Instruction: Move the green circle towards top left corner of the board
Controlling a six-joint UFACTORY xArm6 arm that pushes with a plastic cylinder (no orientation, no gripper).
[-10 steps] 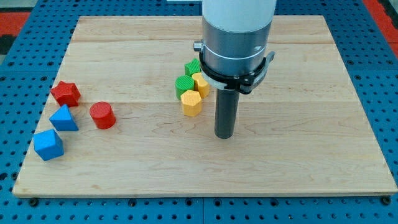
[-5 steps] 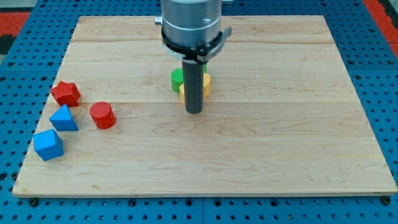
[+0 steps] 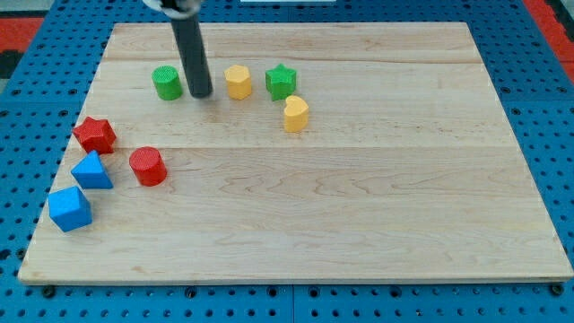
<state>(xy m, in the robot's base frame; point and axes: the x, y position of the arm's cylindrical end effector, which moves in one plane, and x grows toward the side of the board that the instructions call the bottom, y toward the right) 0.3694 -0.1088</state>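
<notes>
The green circle stands on the wooden board in its upper left part. My tip is just to the right of it, with a narrow gap between them. A yellow hexagon lies to the right of my tip. A green star lies further right, and a yellow heart-like block sits below and right of the star.
At the view's left lie a red star, a red circle, a blue triangle and a blue block. A blue pegboard surrounds the board.
My tip has swept up and left across the board. The green circle has moved left and up with it. The yellow hexagon, green star and yellow heart have been spread apart.
</notes>
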